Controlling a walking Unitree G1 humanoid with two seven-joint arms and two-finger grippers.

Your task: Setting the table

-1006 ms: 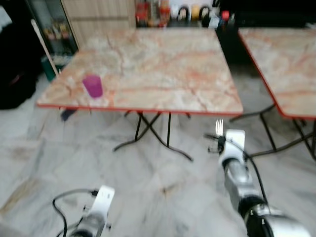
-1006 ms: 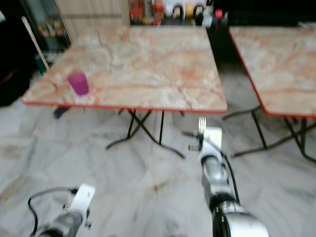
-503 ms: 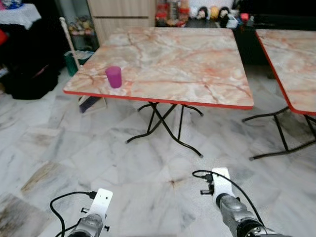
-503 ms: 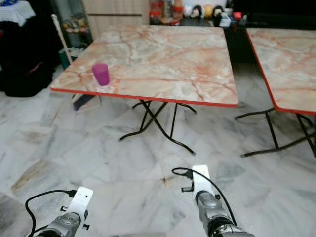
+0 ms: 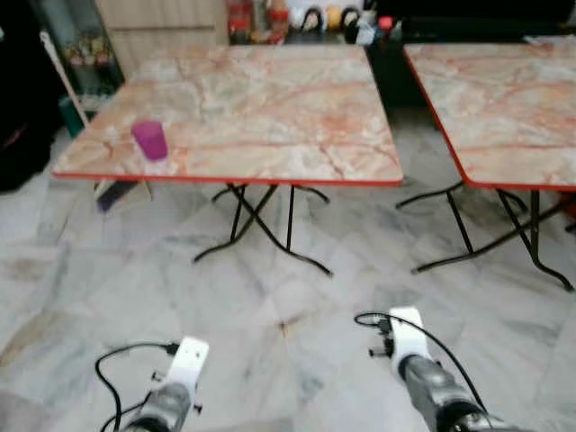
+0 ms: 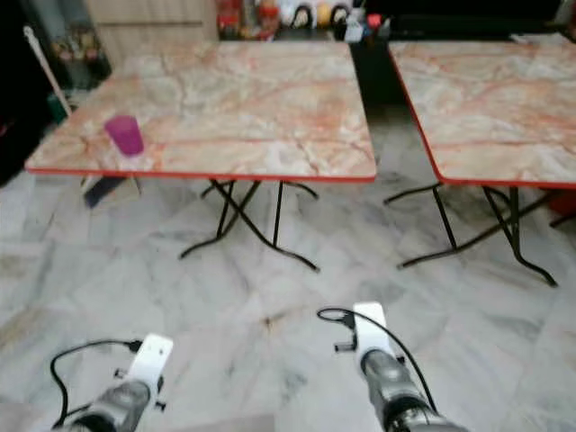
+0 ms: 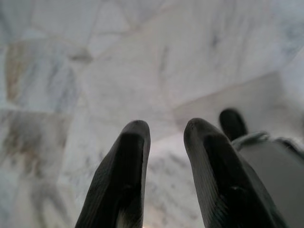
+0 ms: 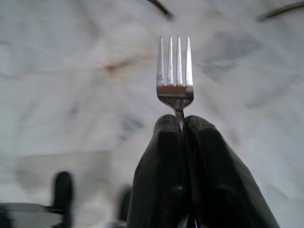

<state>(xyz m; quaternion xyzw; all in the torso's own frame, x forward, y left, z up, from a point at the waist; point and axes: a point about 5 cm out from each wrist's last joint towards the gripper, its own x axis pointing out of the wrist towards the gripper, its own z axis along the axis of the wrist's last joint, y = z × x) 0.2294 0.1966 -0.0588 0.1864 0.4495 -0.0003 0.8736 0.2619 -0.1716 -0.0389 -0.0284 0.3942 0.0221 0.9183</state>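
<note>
A purple cup (image 5: 149,140) stands near the front left corner of a marble-topped folding table (image 5: 270,108) ahead of me. My right gripper (image 8: 183,121) is shut on the handle of a silver fork (image 8: 175,71), whose tines point away over the marble floor. The right arm (image 5: 407,340) hangs low in front of me, well short of the table. On the other side, my left arm (image 5: 184,364) also hangs low. The left gripper (image 7: 164,128) is open above the floor, with nothing between its black fingers (image 7: 128,161).
A second marble table (image 5: 504,99) stands to the right, with a narrow gap between the two. Black crossed legs (image 5: 261,225) show under the near table. A broom (image 5: 63,76) leans at the far left. Bottles and jars (image 5: 306,16) line the back.
A second ago my right arm was raised with the fork up near the table's front edge; it now hangs low. The camera has swung right, bringing more of the second table into view.
</note>
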